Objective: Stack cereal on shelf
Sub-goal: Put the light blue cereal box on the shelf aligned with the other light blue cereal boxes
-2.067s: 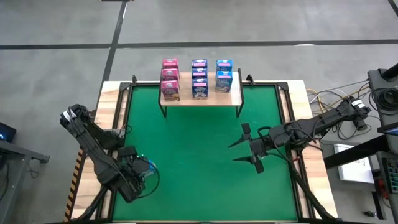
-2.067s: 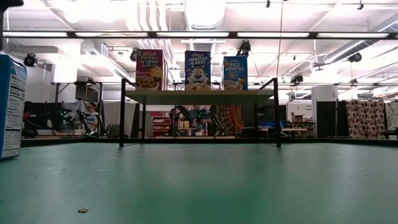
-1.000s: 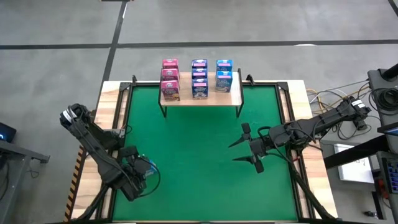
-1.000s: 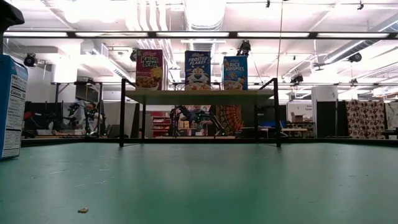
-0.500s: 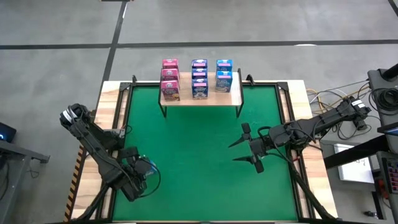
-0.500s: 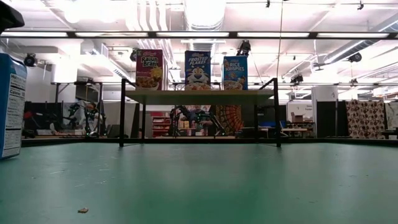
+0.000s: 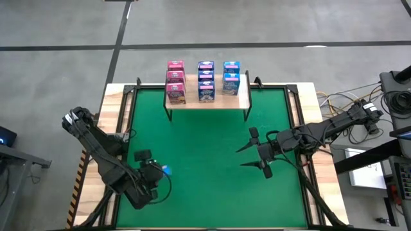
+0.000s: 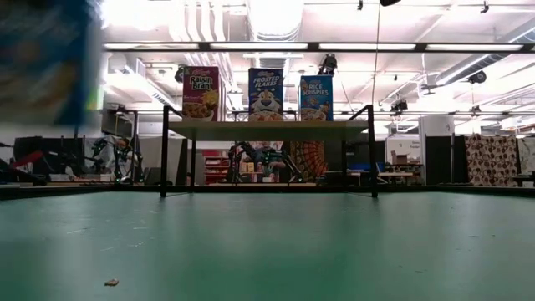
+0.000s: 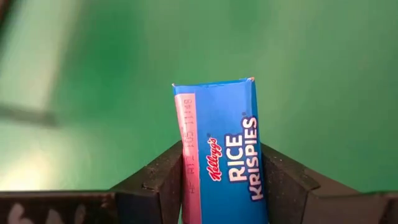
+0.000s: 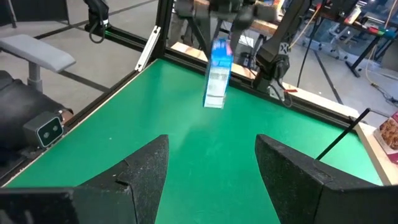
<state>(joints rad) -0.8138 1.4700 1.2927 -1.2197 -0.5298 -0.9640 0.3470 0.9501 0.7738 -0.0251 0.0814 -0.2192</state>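
My left gripper (image 7: 153, 177) is over the near left part of the green mat, shut on a blue Rice Krispies box (image 9: 222, 118). That box shows blurred high in the low view (image 8: 46, 58) and hangs in the air in the right wrist view (image 10: 217, 78). The shelf (image 7: 243, 97), a light-wood plank on black legs, stands at the mat's far edge. Several pink (image 7: 175, 80) and blue (image 7: 206, 80) boxes stand in rows on it. My right gripper (image 7: 252, 151) hovers open over the mat's right part, touching nothing. My left gripper holds the blue box pinched between its two fingers (image 9: 160, 180), one on each of two opposite faces, with a narrow printed face (image 9: 245, 163) showing between them. It comes from above and grips the upper part (image 10: 221, 48). The box hangs upright, lifted clear of the mat.
The green mat (image 7: 205, 173) is bare between the arms and in front of the shelf. A black frame (image 7: 128, 102) edges it, with wooden table margins outside. Cables and equipment (image 7: 385, 102) lie past the right edge. A small crumb (image 8: 111, 283) lies on the mat.
My left gripper has risen and shifted a little toward the table's right, carrying the blue box. The box stood on the mat at the low view's left edge; now it is lifted clear and shows blurred higher up. My right arm has kept still.
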